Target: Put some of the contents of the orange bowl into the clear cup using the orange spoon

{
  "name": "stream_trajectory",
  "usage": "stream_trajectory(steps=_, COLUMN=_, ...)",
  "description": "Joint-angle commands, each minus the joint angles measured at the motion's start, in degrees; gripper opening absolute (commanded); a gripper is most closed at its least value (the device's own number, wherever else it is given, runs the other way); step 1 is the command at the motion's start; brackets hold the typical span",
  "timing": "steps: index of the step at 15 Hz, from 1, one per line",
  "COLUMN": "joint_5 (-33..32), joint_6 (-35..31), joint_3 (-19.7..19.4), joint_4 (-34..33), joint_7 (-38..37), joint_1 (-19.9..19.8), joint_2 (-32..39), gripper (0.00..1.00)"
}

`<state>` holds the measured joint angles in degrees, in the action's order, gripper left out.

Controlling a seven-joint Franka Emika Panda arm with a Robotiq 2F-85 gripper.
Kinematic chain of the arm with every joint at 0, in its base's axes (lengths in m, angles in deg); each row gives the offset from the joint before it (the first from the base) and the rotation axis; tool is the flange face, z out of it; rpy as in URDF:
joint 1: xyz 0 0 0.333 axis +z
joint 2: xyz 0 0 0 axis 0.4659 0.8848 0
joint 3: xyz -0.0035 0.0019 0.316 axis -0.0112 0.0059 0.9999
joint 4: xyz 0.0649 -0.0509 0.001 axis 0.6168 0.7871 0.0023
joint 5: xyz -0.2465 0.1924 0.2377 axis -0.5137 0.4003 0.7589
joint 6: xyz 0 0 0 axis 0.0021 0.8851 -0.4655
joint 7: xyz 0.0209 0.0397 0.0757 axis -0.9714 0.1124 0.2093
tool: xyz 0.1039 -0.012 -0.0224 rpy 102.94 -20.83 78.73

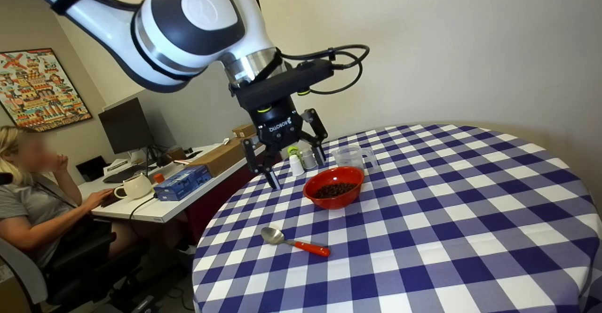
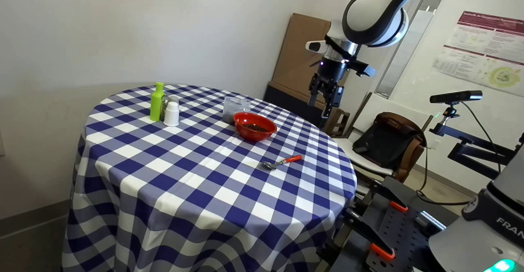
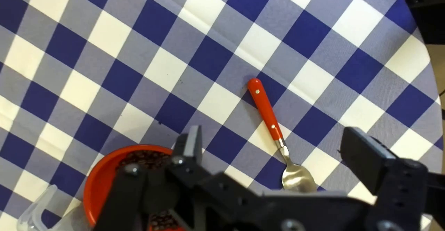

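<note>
Your arm (image 1: 101, 23) slants in from the upper left in an exterior view, bends at a bulky white-and-dark joint (image 1: 193, 26), and ends in a silver-banded wrist (image 1: 250, 66). From it your black gripper (image 1: 297, 168) hangs in mid-air, pointing downward with a slight tilt there. Its jaws stand wide apart: in the wrist view you see the two fingers (image 3: 363, 158) well separated and roughly level with each other.

The wrist view crops bowl (image 3: 96, 186) and cup (image 3: 73, 220)

"ROBOTIQ" on black two-fingered gripper (image 1: 297, 168). "FRAN", cut off, on white rounded robot base (image 2: 466, 241), near right.
</note>
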<state>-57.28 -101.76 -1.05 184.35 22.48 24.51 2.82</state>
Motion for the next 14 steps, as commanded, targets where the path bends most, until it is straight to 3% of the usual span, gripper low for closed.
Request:
stream_trajectory(steps=1, joint_5=-1.7, joint_6=-2.6, joint_3=2.0, joint_4=-1.5, joint_7=2.4, joint_1=-2.1, joint_2=5.0, gripper=1.00)
stream_trajectory(steps=14, joint_5=-9.3, joint_6=-9.9, joint_3=5.0, joint_4=-4.0, joint_7=2.0, joint_1=-3.5, joint_2=17.7, gripper=1.00)
